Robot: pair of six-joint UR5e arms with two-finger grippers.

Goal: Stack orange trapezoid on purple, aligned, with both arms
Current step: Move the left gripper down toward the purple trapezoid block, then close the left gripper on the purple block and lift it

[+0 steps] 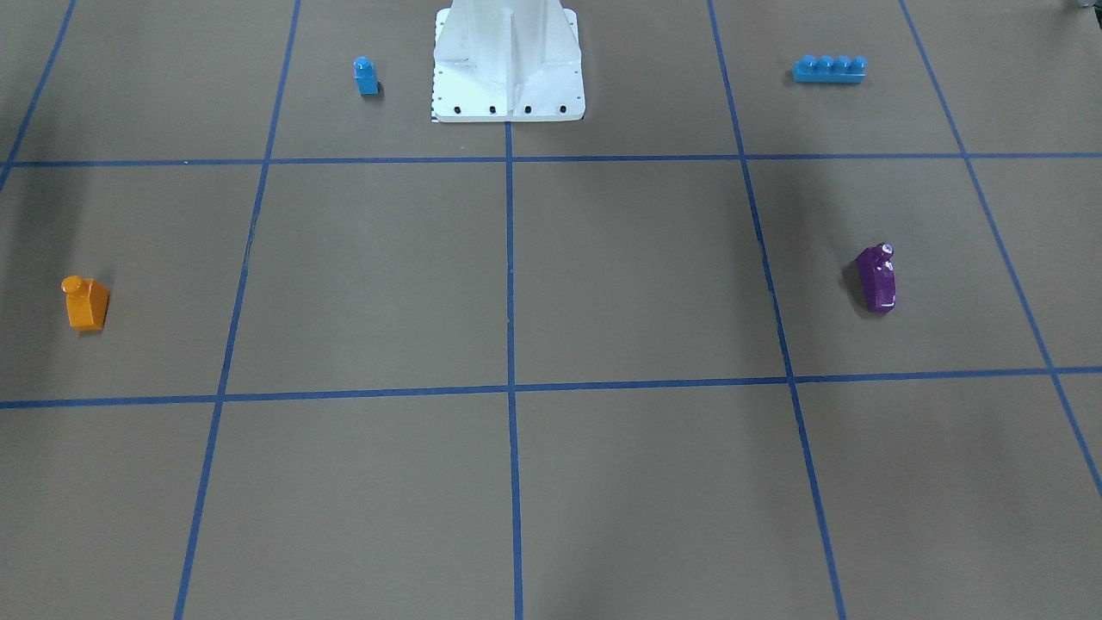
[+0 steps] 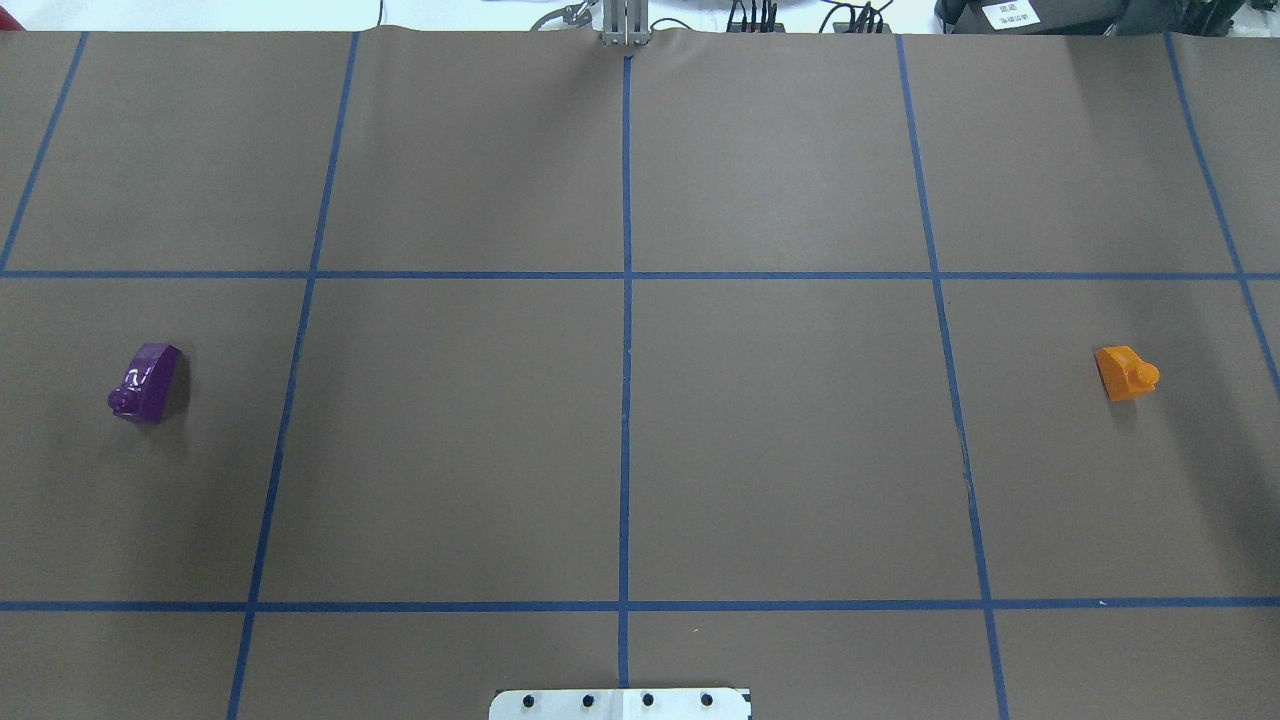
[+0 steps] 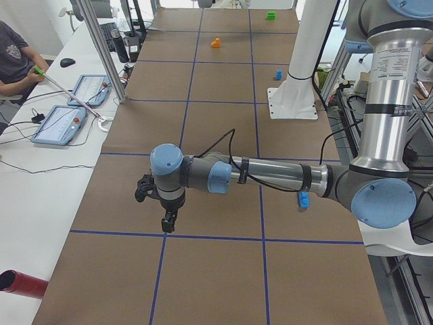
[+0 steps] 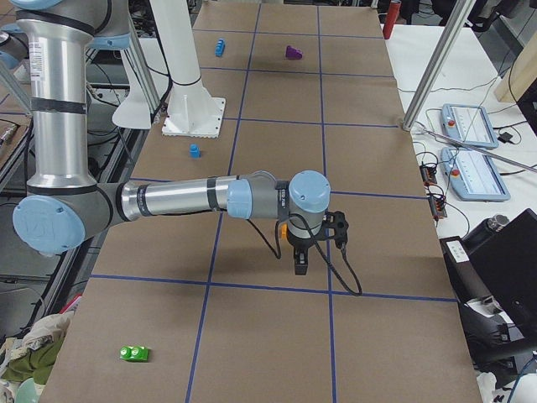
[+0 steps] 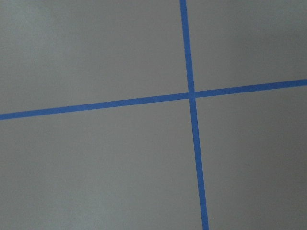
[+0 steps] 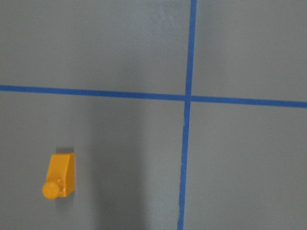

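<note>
Right gripper [image 4: 300,265] jaws: cannot tell | orange trapezoid [image 6: 60,175] near it, apart | left gripper [image 3: 166,223]: cannot tell | brown table [image 2: 450,450], blue tape grid [image 2: 626,400]

I recorded the left arm [image 3: 270,177] and right arm [image 4: 176,197] as silver tubes between grey housings, with light-blue round joint caps. A black cable ran along the left forearm under black bands, and another looped from the right wrist. Small printed lettering marked the left arm's upper tube. The left hand [image 3: 166,222] and right hand [image 4: 300,262] were black. The white pedestal [image 1: 508,60] showed four dark bolts along its base plate.
</note>
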